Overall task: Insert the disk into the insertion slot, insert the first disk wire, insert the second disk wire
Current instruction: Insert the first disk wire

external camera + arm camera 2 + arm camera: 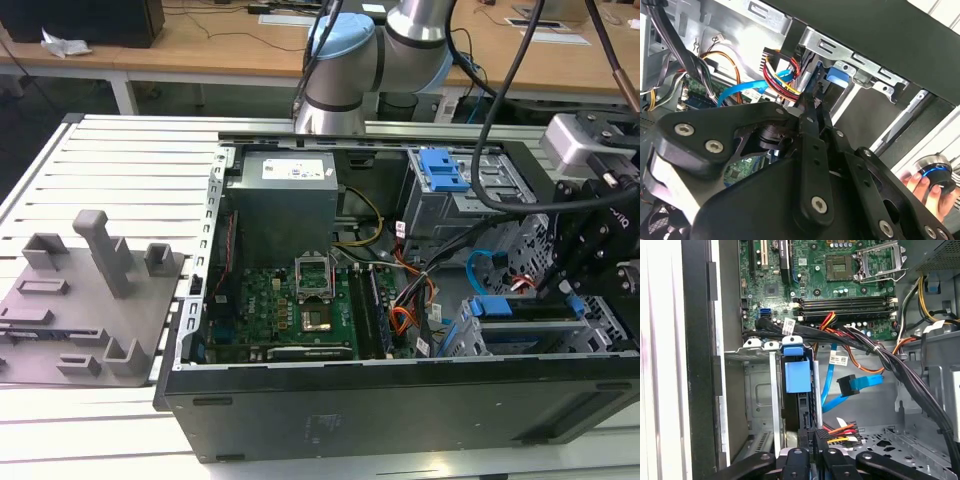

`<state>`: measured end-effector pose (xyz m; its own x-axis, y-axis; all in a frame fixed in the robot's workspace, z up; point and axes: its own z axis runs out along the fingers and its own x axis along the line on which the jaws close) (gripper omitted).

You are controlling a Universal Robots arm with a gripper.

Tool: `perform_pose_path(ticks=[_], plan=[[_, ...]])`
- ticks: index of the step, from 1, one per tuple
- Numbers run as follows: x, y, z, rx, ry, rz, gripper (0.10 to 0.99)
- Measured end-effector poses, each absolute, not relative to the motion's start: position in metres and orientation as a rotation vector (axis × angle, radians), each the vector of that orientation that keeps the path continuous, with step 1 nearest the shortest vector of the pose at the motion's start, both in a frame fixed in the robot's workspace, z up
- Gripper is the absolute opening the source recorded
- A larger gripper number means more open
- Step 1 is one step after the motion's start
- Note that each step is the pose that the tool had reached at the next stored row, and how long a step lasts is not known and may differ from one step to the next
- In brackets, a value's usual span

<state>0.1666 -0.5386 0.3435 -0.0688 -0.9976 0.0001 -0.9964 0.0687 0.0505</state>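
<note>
The disk (797, 376), framed by its bright blue carrier, stands edge-on inside the insertion slot (760, 390), a grey perforated cage at the case's front corner. In the exterior view the disk (492, 306) sits in the slot (462, 342) at the right. My gripper (815, 439) hangs just over the disk's end, shut on a black plug with red, yellow and orange wires (840, 430). The second wrist view shows my gripper (812, 100) beside the blue carrier (836, 75). A loose blue flat wire (852, 385) with its plug lies next to the slot.
The taller grey bay with a blue latch (442, 170) stands behind the slot. Thick black cable bundles (900, 370) cross above the motherboard (290, 300). A grey fixture plate (90, 290) lies at the exterior view's left. A person's hand (925, 186) rests on a round knob.
</note>
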Motion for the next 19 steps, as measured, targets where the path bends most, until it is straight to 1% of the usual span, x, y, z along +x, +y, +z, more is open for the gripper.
perform_pose_path(ticks=[12, 14, 15, 16, 18, 19], plan=[[0.168, -0.542, 0.337, 2.119, -2.269, -0.058, 0.169], [0.168, -0.542, 0.337, 2.12, -2.269, -0.058, 0.18], [0.168, -0.542, 0.337, 2.119, -2.269, -0.057, 0.243], [0.168, -0.542, 0.339, 2.119, -2.269, -0.056, 0.243], [0.168, -0.542, 0.352, 2.119, -2.269, -0.056, 0.243], [0.168, -0.54, 0.359, 2.12, -2.269, -0.055, 0.227]])
